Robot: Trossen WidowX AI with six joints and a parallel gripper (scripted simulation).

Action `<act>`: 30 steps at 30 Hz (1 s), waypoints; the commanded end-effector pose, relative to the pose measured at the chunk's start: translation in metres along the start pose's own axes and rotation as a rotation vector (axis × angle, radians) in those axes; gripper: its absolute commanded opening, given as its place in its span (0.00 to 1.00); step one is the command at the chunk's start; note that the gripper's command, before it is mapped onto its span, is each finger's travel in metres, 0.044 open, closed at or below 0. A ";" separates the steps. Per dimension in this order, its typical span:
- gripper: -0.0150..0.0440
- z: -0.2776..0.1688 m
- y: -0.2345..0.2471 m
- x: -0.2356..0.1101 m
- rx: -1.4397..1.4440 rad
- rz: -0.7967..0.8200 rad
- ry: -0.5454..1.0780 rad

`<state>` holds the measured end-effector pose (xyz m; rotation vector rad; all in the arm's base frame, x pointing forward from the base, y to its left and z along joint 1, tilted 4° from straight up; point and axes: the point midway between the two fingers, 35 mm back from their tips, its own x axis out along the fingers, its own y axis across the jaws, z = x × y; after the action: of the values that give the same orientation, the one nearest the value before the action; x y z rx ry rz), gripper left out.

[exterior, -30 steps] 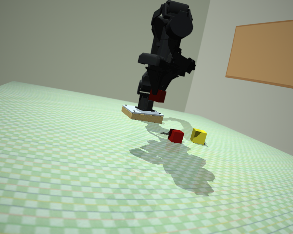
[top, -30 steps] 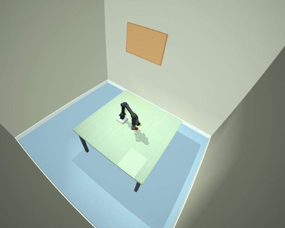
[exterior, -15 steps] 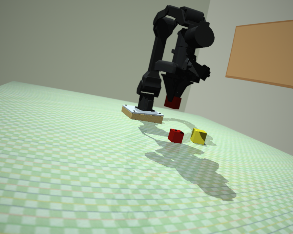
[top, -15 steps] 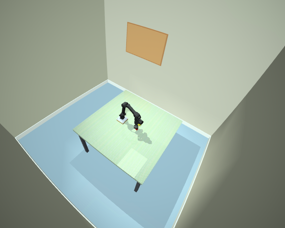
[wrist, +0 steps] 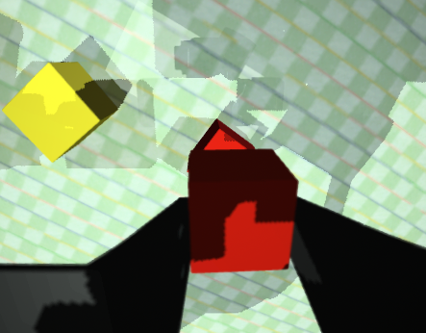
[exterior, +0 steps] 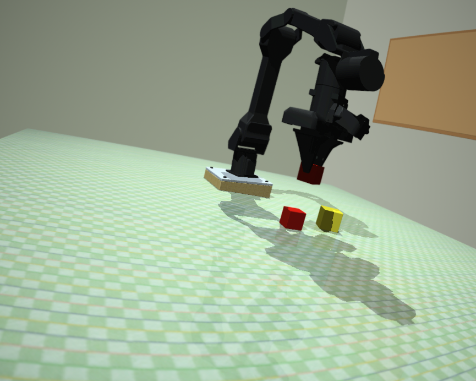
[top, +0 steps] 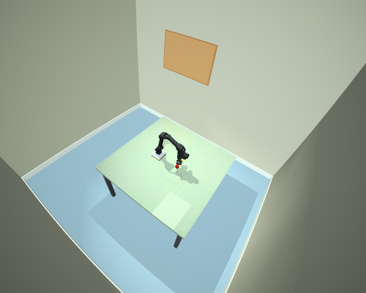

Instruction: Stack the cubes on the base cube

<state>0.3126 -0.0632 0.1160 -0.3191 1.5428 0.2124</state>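
Wrist view first: we see a red cube (wrist: 241, 212) pinched between the two dark fingers, gripped on opposite side faces and held roughly level, and just past its top edge a sliver of the red cube on the table (wrist: 225, 140) shows directly below. We take that one for the second loose cube, though nothing marks it as such, so we note it as a judgement. From the exterior view the gripper (exterior: 311, 162) hangs well above the table (exterior: 107, 245) with the held cube clear of everything, and the base cube sits lower and nearer the camera. Step in hand, as we read it: carrying the first loose cube over to the base, not yet lowering. The next move calls for settling the offset so the cube caps one top corner while its centre stays over the base, then a straight, level descent and a gentle opening. The red cube on the table, presumably the second loose one, stands just beside the yellow base on its side towards the arm's base plate (exterior: 213, 177); close enough that a finger could clip it on the way down. Beyond the base, a brown board (exterior: 435, 81) hangs on the wall.
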 end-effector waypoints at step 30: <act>0.43 0.046 0.093 0.019 0.119 0.000 0.000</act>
<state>0.3258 0.0318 0.0927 -0.2330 1.5484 0.1347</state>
